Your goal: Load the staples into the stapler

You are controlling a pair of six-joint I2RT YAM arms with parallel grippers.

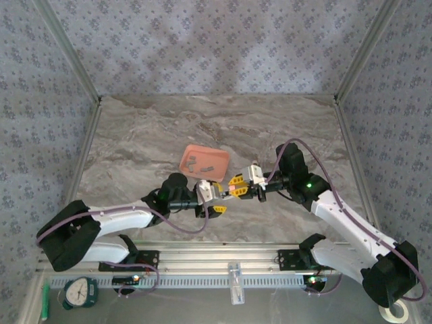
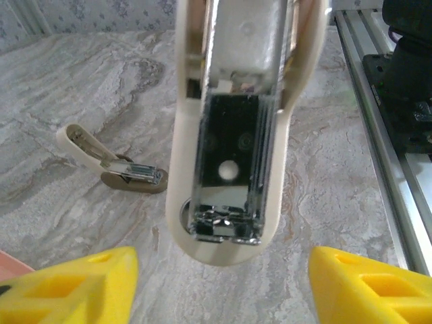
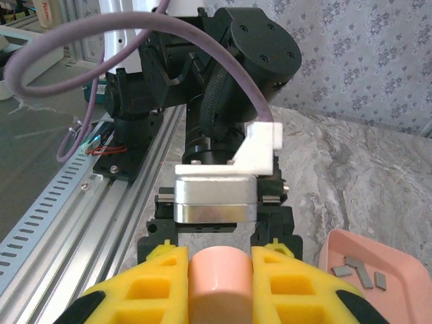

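R gripper has its yellow fingers pressed together on the rounded end of the mini pale pink-and-white stapler, holding it off the grey marble-look tabletop approx. at table centre, just in front of the tray.

In the L wrist view the stapler hangs nose-down w/ its grey metal inner channel exposed and facing the camera. L gripper is spread wide. Its yellow fingers sit either side of the stapler's lower end, not touching it.

Short thin grey metal staple strips lie loose in the salmon-pink rectangular tray, beside the R gripper.

A small cream-and-metal piece lies flat on the table to one side of the stapler, poss. a second stapler part; view's too small to be sure.
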